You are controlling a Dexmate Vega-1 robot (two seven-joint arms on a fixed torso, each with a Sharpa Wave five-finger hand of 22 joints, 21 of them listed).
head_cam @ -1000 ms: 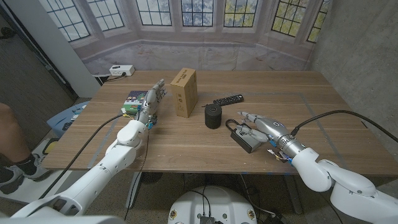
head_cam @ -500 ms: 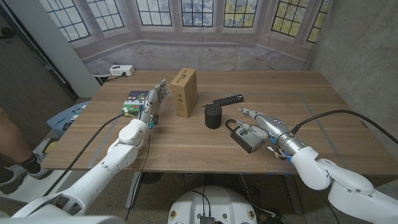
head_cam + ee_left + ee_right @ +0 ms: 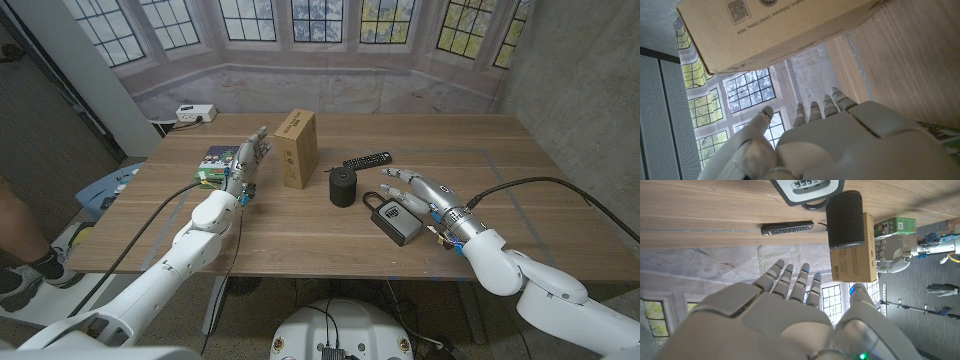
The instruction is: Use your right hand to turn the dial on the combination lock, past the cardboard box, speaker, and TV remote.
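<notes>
Head view: right hand (image 3: 422,190) spread beside combination lock (image 3: 393,217)

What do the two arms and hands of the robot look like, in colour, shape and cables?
Both arms have smooth, rounded white shells. The left hand and the right hand are light grey, with jointed fingers and darker bands at the joints. Small blue and orange parts show at each wrist. A black cable runs along the left arm, and another black cable loops from the right wrist.
</notes>
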